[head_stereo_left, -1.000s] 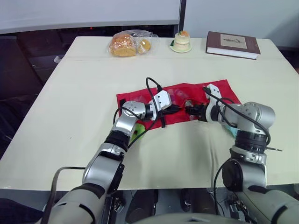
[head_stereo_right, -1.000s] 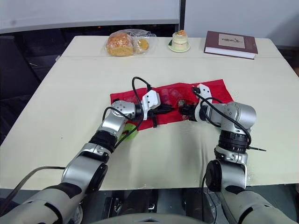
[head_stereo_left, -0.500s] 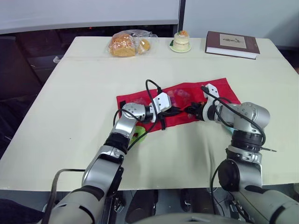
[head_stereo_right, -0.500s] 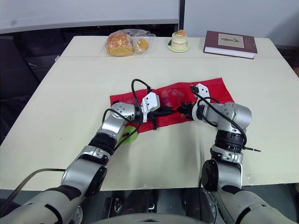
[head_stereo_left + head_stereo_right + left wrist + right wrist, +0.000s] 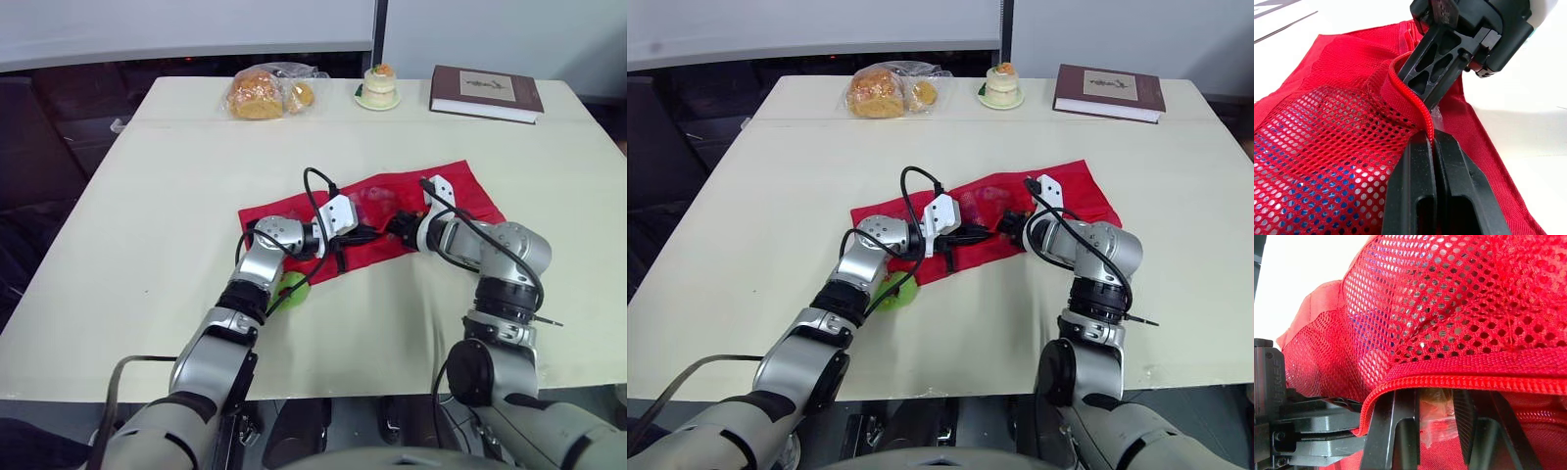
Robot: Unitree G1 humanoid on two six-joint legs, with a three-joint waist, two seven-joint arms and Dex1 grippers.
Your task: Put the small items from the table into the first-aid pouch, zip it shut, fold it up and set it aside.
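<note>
The red first-aid pouch (image 5: 458, 190) lies flat in the middle of the table, its mesh pocket (image 5: 1327, 147) showing blue and other items inside. My left gripper (image 5: 1433, 142) is shut on the pocket's red zipper edge (image 5: 1459, 374). My right gripper (image 5: 395, 227) faces it, tip to tip, its fingers reaching under that lifted edge. They are shut on a small clear-wrapped item (image 5: 1437, 423). A small green item (image 5: 291, 287) lies on the table beside my left forearm, off the pouch's near left corner.
At the far edge of the table sit a bag of bread (image 5: 263, 92), a small cake on a plate (image 5: 378, 84) and a brown book (image 5: 486, 93). A bare tabletop (image 5: 167, 196) surrounds the pouch on the left and near side.
My right gripper has moved left toward the left gripper, and the pouch has slid and bunched slightly left. The left gripper keeps its hold on the zipper edge.
</note>
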